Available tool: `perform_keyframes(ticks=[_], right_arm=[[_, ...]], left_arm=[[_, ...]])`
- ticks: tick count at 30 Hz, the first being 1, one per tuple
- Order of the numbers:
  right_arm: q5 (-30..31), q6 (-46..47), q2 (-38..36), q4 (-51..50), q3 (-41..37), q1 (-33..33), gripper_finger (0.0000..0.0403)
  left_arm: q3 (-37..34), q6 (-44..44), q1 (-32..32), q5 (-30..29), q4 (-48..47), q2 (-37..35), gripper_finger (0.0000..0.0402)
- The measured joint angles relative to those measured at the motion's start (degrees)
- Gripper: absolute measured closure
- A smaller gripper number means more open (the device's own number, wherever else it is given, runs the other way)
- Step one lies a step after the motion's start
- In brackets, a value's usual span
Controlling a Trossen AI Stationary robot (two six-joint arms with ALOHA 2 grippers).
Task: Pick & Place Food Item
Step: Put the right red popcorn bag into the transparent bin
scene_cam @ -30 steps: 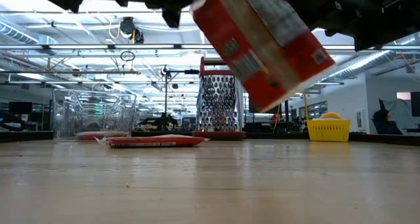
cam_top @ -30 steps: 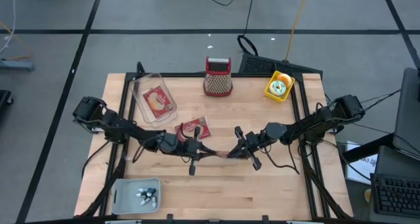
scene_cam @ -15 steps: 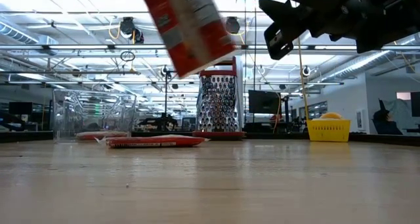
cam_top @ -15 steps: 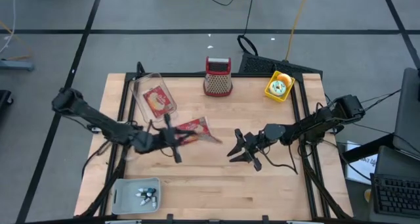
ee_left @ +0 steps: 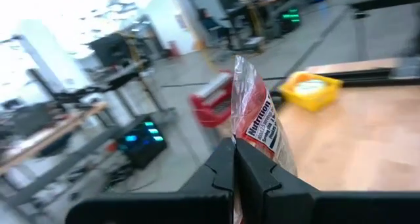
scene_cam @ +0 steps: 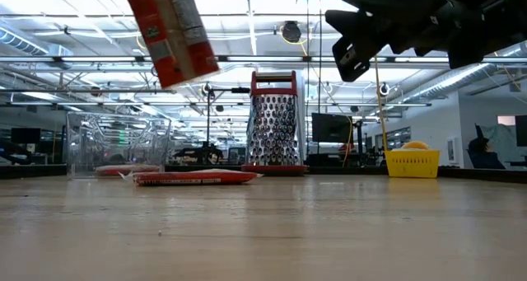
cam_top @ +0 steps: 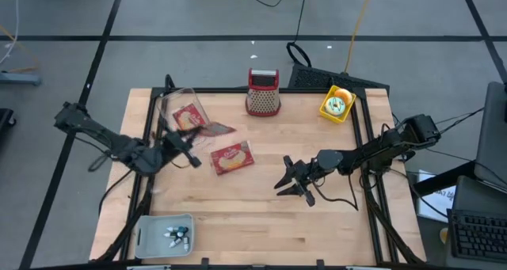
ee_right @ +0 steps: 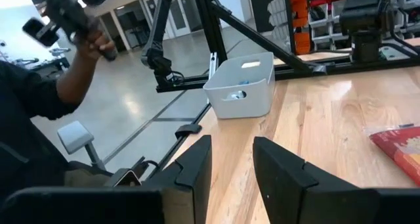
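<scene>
Evidently light and crinkly, the red snack packet [ee_left: 257, 122] hangs pinched by one sealed edge between the clenched left gripper [ee_left: 234, 159] fingers, while the right gripper [ee_right: 231, 159] hovers parted, empty.

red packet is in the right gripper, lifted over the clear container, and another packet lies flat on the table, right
Not quite: the left gripper holds the red packet, fingers shut on it, as the high view shows. The right gripper is empty and open. The other packet does lie flat, near the clear container.
</scene>
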Motion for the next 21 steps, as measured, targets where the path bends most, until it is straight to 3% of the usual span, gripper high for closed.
perform_keyframes(ticks=[5, 9, 15, 21], right_arm=[[0.0, -0.29, 0.02, -0.93, 0.0, 0.0, 0.0304], [0.0, -0.64, 0.02, -0.8, 0.0, -0.04, 0.0303], [0.04, -1.67, 0.02, -0.78, 0.0, -0.04, 0.0305], [0.06, -1.82, 0.02, -0.76, 0.0, -0.04, 0.0303]], left_arm=[[0.0, 2.07, 1.1, -7.59, -4.07, -5.45, 0.0401], [0.0, -1.45, 3.71, -10.72, -11.52, -8.15, 0.0401], [0.0, -14.76, 10.12, -10.21, -28.88, -8.91, 0.0401], [-0.15, -31.3, 17.49, -4.04, -44.31, -8.63, 0.0401]])
